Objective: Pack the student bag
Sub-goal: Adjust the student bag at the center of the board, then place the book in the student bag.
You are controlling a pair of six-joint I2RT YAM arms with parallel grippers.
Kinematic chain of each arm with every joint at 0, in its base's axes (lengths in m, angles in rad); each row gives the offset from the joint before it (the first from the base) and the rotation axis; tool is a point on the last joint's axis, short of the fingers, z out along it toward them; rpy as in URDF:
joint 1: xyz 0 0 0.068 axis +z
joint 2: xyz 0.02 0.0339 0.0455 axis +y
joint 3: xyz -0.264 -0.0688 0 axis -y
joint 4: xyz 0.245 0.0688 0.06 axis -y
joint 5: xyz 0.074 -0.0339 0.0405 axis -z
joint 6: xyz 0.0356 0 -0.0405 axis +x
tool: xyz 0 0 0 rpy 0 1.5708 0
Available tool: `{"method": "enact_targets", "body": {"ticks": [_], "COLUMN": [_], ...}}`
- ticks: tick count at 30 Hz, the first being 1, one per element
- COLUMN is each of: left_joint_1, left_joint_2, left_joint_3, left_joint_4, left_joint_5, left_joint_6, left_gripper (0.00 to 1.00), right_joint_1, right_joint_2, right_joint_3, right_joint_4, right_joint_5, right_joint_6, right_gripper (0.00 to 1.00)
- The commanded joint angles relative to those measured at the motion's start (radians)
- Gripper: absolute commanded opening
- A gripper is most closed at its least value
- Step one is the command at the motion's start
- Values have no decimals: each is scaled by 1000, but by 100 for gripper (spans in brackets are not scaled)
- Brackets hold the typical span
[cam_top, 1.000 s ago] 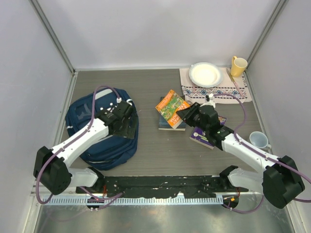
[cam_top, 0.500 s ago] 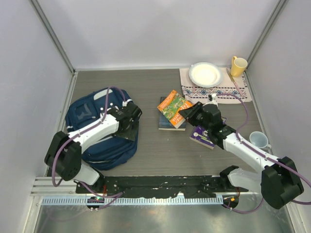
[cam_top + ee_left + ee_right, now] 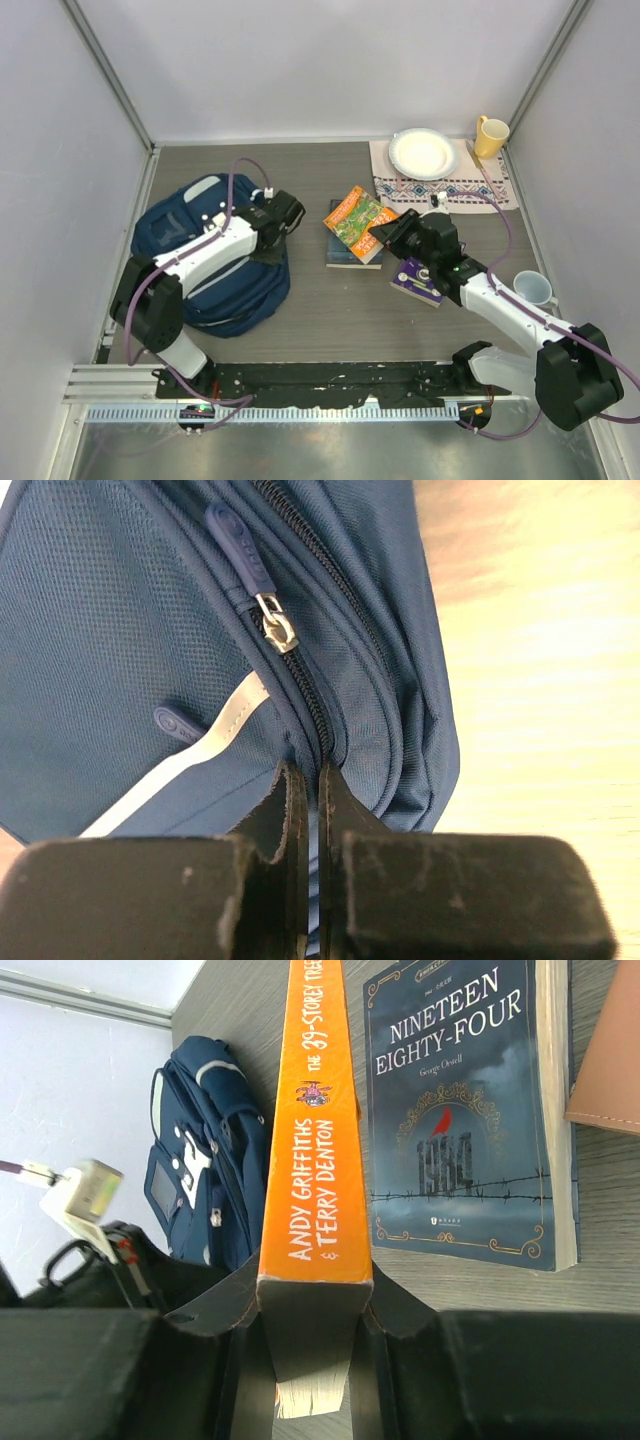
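Student bag [image 3: 185, 225] lies flat on the left half of the table [image 3: 330, 320]. Left gripper [image 3: 305, 780] sits at its right edge, jaws together right on the zipper [image 3: 305, 695]. Right gripper [image 3: 312, 1295] is clamped on the orange Treehouse paperback [image 3: 318, 1140], just beside Nineteen Eighty-Four [image 3: 460, 1130].

The student bag [image 3: 110, 610] is matt navy woven cloth, its zip slider [image 3: 279, 632] shiny metal. The orange book [image 3: 312, 1140] has a glossy paper spine; the worktop [image 3: 330, 310] looks matt grey wood-grain.
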Motion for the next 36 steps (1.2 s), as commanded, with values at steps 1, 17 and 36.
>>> {"method": "enact_targets", "body": {"ticks": [1,17,36], "left_joint_1": [6,13,9], "left_joint_2": [14,-150,-130], "left_joint_3": [165,18,-85], "left_joint_4": [68,88,48], "left_joint_5": [60,252,352], "left_joint_6": [-1,51,84], "left_gripper": [0,70,54], "right_joint_1": [-11,-15,-18], "right_joint_2": [-27,-13,5], "right_joint_3": [9,5,9], "right_joint_4": [86,73,86], "right_joint_5": [-15,-45,-73], "right_joint_6": [-3,-20,-12], "right_gripper": [2,3,3]}}
